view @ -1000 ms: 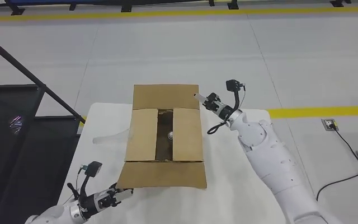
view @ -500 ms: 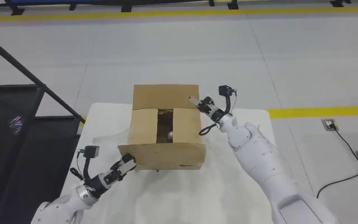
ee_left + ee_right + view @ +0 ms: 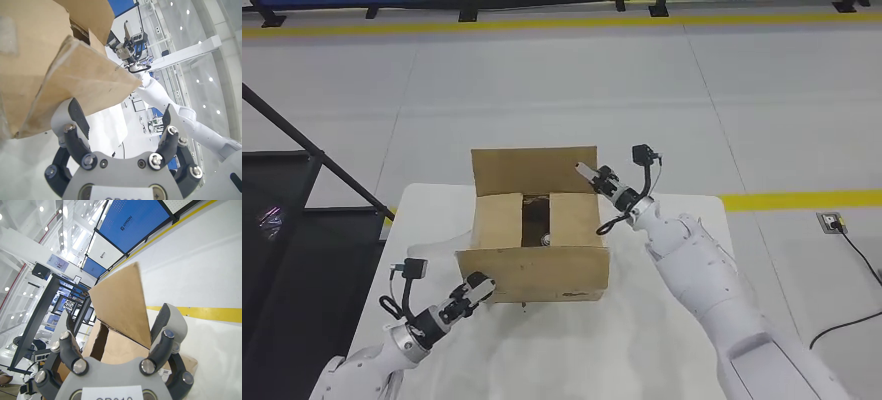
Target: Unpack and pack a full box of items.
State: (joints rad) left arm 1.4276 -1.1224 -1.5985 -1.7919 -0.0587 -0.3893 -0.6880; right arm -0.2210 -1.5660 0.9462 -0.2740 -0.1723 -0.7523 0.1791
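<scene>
Closing step, seemingly. Near side of the box (image 3: 577, 222), mid-table (image 3: 662, 330): propping the front flap (image 3: 532, 264) upright with the left gripper (image 3: 479, 287), jaws apart. Far right corner — hovering at the raised rear flap (image 3: 532, 170) with the right gripper (image 3: 587, 170), spread too. Next: fold both inward.

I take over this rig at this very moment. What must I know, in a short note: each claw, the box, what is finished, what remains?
The left claw is open at the left corner of the near flap, gripping nothing.
The right claw is open at the right corner of the far flap.
The box stands on the table. Its far flap is upright and its near flap is tilted up. The side flaps are folded inward, and an item shows through the gap.
Done: side flaps are folded in.
Left: fold the far and near flaps down to close the box.
</scene>
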